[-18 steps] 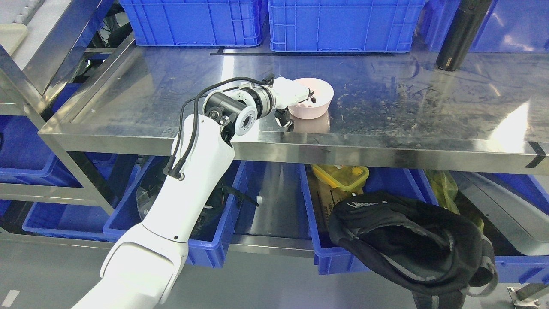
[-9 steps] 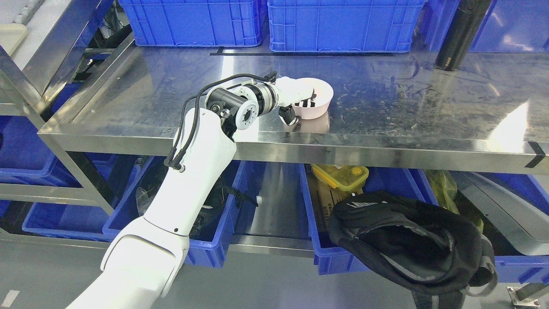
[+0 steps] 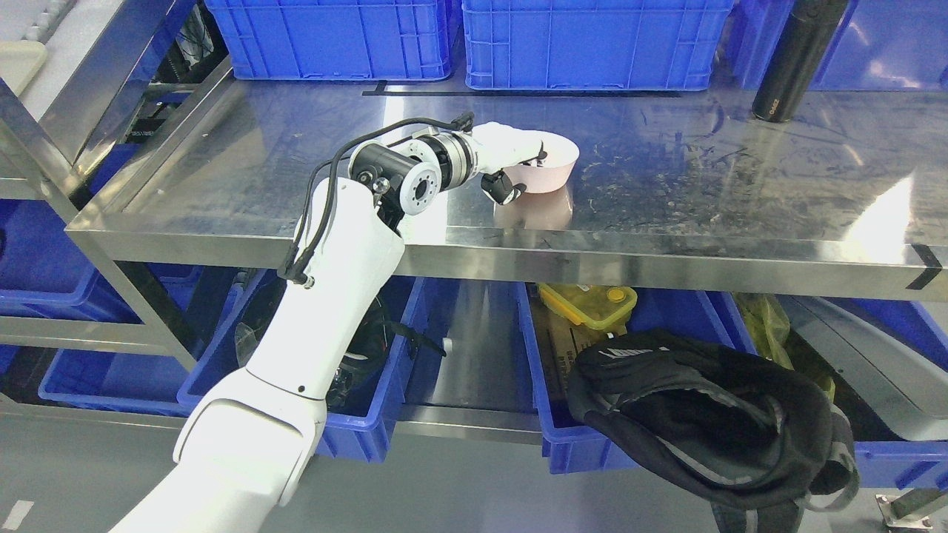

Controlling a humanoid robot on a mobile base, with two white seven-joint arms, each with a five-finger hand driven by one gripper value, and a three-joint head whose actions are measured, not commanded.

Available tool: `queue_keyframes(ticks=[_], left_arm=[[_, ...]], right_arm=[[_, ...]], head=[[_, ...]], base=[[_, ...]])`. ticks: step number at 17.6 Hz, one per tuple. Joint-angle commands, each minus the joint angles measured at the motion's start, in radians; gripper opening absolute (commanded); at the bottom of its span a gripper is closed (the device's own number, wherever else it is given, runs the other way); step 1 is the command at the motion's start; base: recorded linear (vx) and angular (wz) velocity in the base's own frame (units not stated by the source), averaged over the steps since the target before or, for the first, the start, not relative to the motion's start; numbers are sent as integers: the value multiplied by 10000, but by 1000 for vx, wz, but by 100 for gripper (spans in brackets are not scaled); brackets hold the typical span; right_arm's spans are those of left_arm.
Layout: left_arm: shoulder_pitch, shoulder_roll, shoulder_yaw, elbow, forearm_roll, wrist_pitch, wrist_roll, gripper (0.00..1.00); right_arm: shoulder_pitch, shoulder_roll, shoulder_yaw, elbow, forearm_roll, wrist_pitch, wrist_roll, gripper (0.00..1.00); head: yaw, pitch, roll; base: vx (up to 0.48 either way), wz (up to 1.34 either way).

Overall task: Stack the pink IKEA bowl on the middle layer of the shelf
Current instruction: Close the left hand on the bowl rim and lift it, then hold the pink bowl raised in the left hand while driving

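Observation:
A pale pink bowl (image 3: 554,164) hangs just above the steel middle shelf (image 3: 666,185), tilted, with its reflection under it. My left hand (image 3: 518,169) grips the bowl's near-left rim, fingers over the rim and thumb beneath. The white left arm rises from the lower left and reaches over the shelf's front edge. The right arm is out of sight.
Blue crates (image 3: 592,44) line the back of the shelf. A black bottle (image 3: 796,59) stands at the back right. Below the shelf are blue bins (image 3: 118,377), a yellow lidded box (image 3: 589,305) and a black bag (image 3: 711,422).
My left hand has lifted the pink bowl off the shelf and carried it slightly back; the bowl now tilts and sits higher in the picture.

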Motion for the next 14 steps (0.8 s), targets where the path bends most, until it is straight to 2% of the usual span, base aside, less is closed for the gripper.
queue_keyframes(ticks=[1,3,7,9,14], left_arm=[[-2,162,1152,65,45,-843,202,0],[-17,162,1597,-57,60,-1042,461,0],[89,162,2763,-593,534,-2451,539,0],[181,162,3253,-1098,765,-2699,616,1],[1115,162,3256,-2556,2023,-3081,1015,0]], right_arm=[[230,-175,1,-175,1,-1,2,100],[230,-175,1,-175,1,-1,2,100],[230,-175,1,-175,1,-1,2,100],[230,-175,1,-175,1,-1,2,100],[230,-175,1,-175,1,-1,2,100]], head=[[0,0,0],[0,0,0],[0,0,0],[0,0,0],[0,0,0]], base=[[0,0],[0,0],[0,0],[-4,16],[-16,105]])
